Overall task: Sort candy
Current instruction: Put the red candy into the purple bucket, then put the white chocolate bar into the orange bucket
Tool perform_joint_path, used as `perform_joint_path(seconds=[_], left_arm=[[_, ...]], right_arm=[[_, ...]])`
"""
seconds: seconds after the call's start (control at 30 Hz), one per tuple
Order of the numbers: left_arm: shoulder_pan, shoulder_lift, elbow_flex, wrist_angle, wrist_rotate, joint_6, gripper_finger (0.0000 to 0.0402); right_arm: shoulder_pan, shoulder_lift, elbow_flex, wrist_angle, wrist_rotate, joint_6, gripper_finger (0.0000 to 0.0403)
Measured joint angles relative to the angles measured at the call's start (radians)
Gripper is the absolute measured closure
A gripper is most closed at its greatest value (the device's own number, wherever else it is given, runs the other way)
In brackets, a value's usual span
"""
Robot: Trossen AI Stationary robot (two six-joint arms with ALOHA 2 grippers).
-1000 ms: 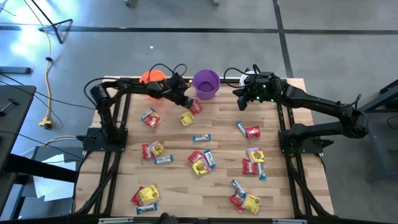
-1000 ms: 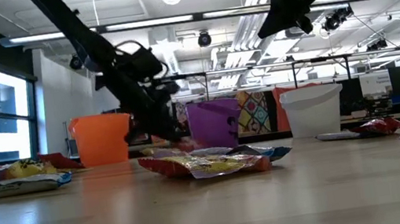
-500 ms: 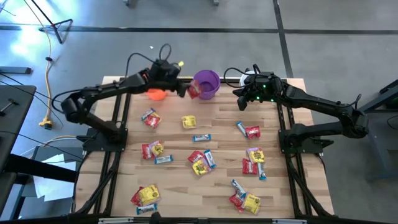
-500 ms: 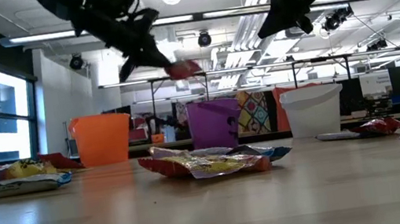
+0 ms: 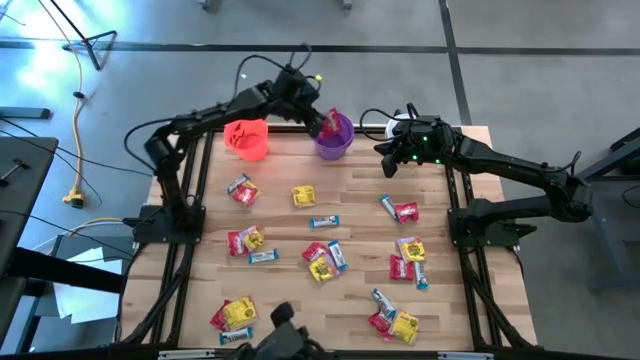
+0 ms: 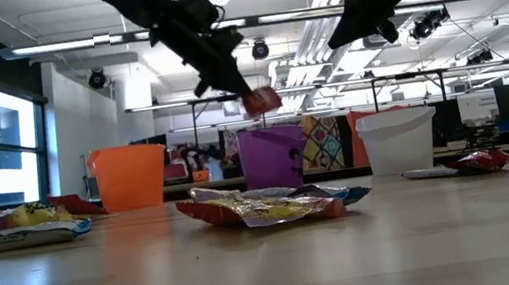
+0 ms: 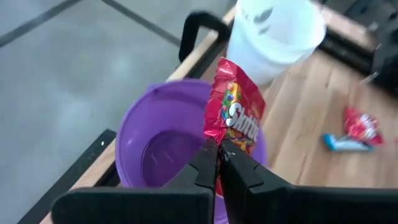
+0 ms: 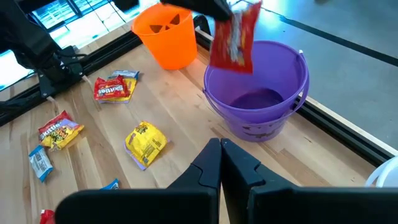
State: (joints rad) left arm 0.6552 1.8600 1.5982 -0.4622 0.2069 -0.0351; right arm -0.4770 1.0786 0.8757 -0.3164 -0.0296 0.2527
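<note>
My left gripper (image 5: pixel 322 120) is raised over the purple cup (image 5: pixel 334 137) at the table's far edge and is shut on a red candy packet (image 7: pixel 234 112). The low view shows that packet (image 6: pixel 262 101) just above the cup's rim. My right gripper (image 5: pixel 385 160) hovers shut, holding nothing, near the white cup (image 7: pixel 277 31) to the purple cup's right. Several red, yellow and blue-and-white candies (image 5: pixel 322 262) lie flat across the table. The orange cup (image 5: pixel 247 139) stands left of the purple one. My left gripper pinches the red packet by one end (image 7: pixel 217 138) between its two fingers. The fingers slant down from above and from the table's left. The packet is lifted clear and sticks out past the fingertips, tilted, over the purple cup's opening (image 7: pixel 163 155).
Candy lies in loose groups from the table's middle to its near edge, with a yellow packet (image 5: pixel 301 195) and a red one (image 5: pixel 243 191) closest to the cups. The three cups stand in a row along the far edge. Dark frame rails (image 5: pixel 190 230) run down both sides.
My left gripper has risen from the table beside the purple cup with the red packet in its fingers. It has then swung toward the far edge and to the right, and the packet now hangs over the purple cup. My right arm has kept still.
</note>
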Motion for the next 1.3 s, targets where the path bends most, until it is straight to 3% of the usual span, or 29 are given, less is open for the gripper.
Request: perform_joint_path(seconds=[0.5,0.97,1.3], left_arm=[[0.002,0.142,0.003,-0.033,-0.008,0.032,0.0401],[-0.009,0.137,0.003,-0.042,-0.037,-0.005,0.0346],[-0.042,0.105,0.002,0.078,-0.095,-0.030,0.0342]], right_arm=[[0.000,0.000,0.000,0.000,0.000,-0.010,0.0403],[0.000,0.000,0.000,0.008,-0.014,-0.043,0.0403],[0.000,0.000,0.000,0.051,0.002,-0.061,0.0403]])
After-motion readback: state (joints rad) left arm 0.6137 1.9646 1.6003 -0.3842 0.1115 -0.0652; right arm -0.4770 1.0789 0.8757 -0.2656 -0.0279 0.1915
